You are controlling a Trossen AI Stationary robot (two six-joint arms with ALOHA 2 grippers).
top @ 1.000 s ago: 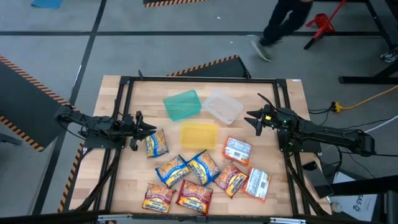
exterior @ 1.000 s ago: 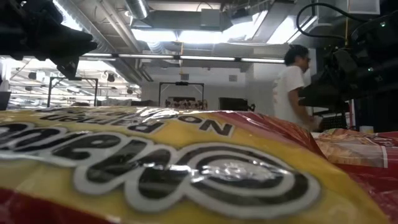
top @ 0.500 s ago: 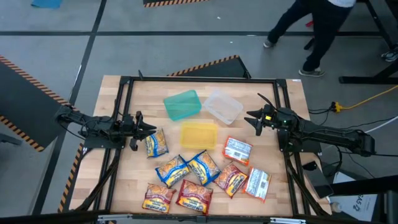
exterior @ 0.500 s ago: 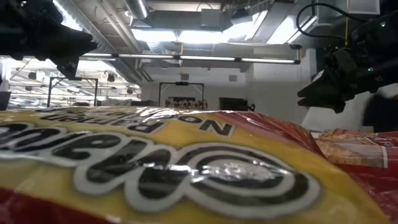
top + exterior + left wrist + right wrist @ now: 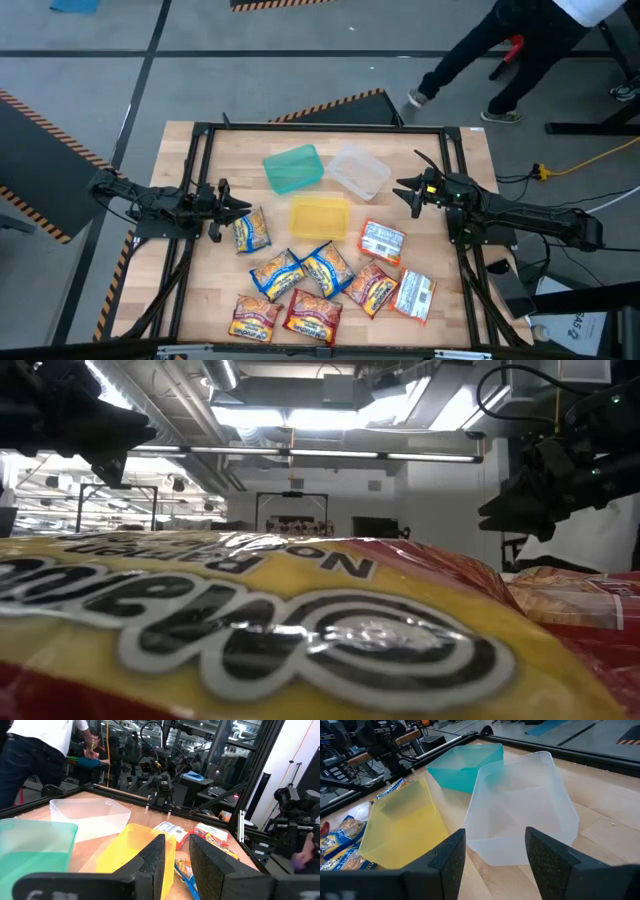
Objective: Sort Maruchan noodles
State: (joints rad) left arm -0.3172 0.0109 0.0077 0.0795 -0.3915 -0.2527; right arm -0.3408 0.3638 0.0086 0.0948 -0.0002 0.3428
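Crinkly noodle packets [image 5: 322,287], long axes mixed.

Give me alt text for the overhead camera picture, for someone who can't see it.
Eight ramen packets lie scattered on the near half of a wooden table, below a teal container, a clear container and a yellow container. The left gripper and right gripper hover open at either side, holding nothing.
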